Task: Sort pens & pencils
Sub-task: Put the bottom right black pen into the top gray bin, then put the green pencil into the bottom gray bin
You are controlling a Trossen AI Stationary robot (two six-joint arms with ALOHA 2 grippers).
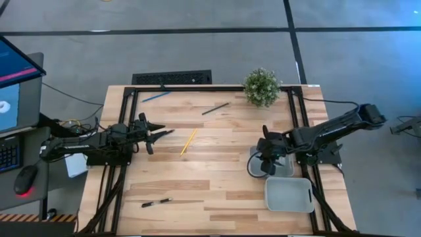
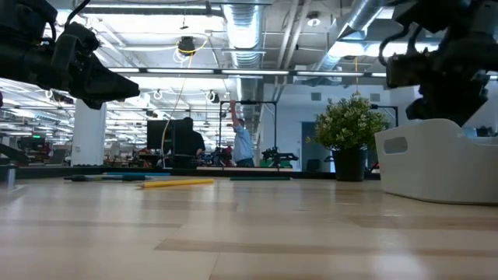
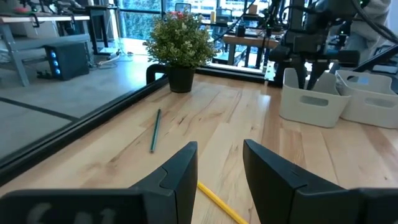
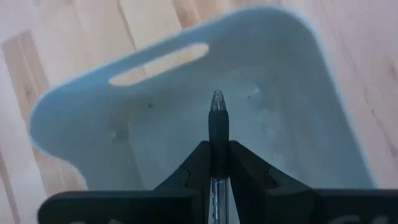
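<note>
Right pincer [image 4: 217, 163] hangs over the nearer of two grey bins [image 1: 271, 161], fingers clamped on a pen [image 4: 217, 134], tip pointing down into the bin. The drop looks like the step in hand; that pen is not yet released.

Bin floor under the pen shows bare as far as the right wrist view reaches. The second bin [image 1: 289, 195], just beyond the first as measured from the potted plant [image 1: 262, 87], also looks empty from above. So, as a judgement, sorting is at its very start: nothing is visibly delivered.

Left to do, placed against the plant:
- dark pen [image 1: 215, 108], near the plant, on the bench [image 1: 217, 197] toward the left arm's side.
- yellow pencil [image 1: 189, 141], farther out from the plant, mid-bench.
- blue pencil [image 1: 156, 97], well away from the plant, along the same bench edge.
- another black pen [image 1: 156, 203], farthest from the plant, near the opposite edge.

Left pincer [image 3: 219, 163] is held level above the bench, well apart from the plant, fingers apart and holding nothing (the yellow pencil lies just ahead of it). A dark stick shows at its tips in the high view; I cannot tell whether it is a pen on the bench.

Writing: none readable on bins, pens or bench. A monitor [image 1: 16, 82] off the bench shows colour only.
</note>
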